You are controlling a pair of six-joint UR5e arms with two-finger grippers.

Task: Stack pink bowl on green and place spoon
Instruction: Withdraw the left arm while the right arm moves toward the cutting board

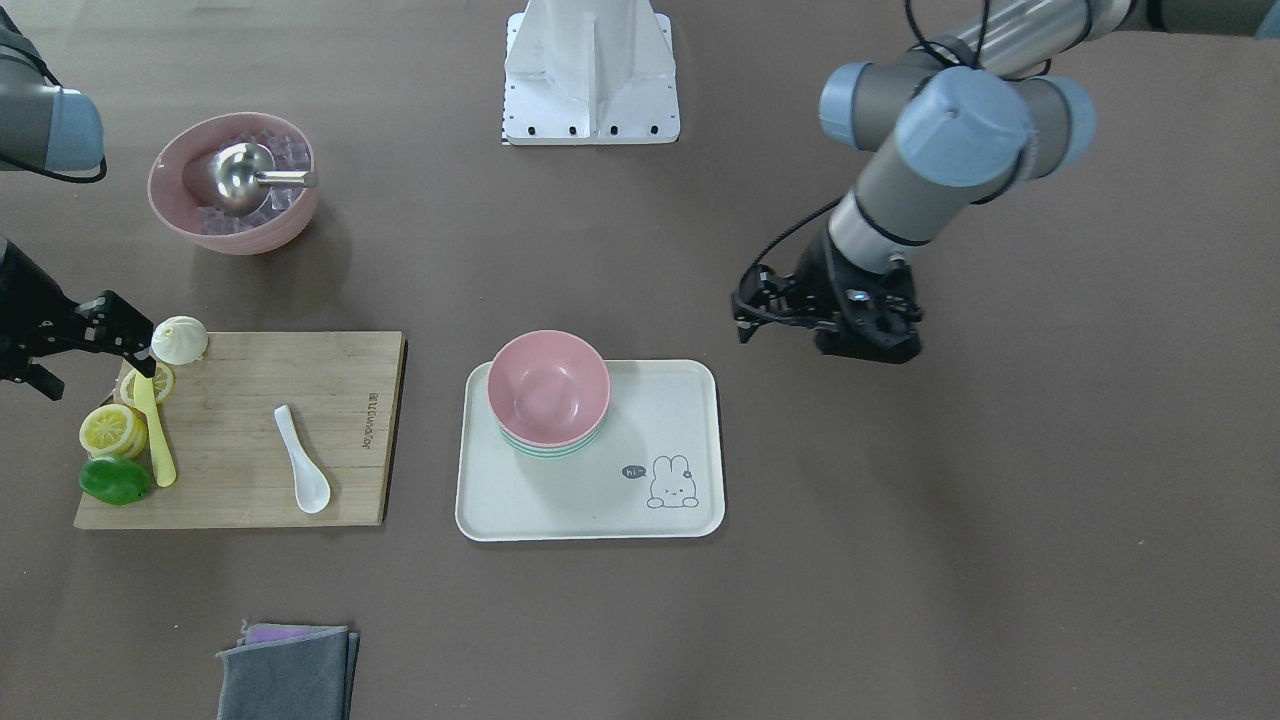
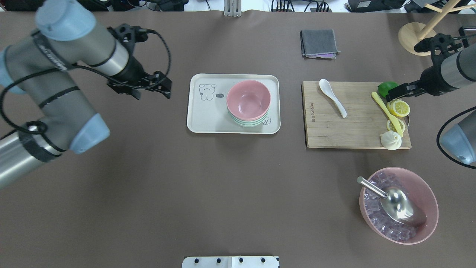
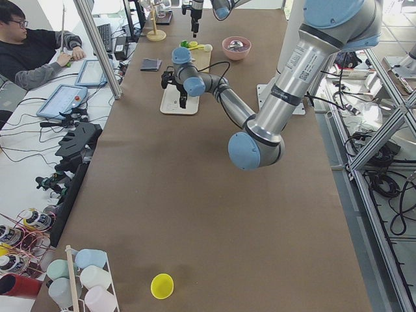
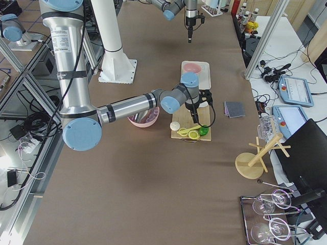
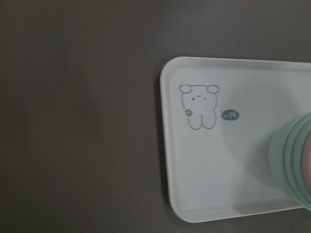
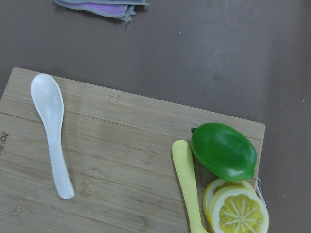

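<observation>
Brown table (image 2: 223,186) | pink bowl (image 2: 248,99) nested on green bowl (image 2: 248,123), on tray (image 2: 208,119): done | white spoon (image 2: 333,97) well apart from tray: judged unplaced | left gripper (image 2: 150,86), right gripper (image 2: 394,95): open

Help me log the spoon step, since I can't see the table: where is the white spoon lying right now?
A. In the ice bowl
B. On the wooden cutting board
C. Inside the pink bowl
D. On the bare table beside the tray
B: the white spoon lies flat on the wooden cutting board, well apart from the pink bowl stacked on the tray.
</observation>
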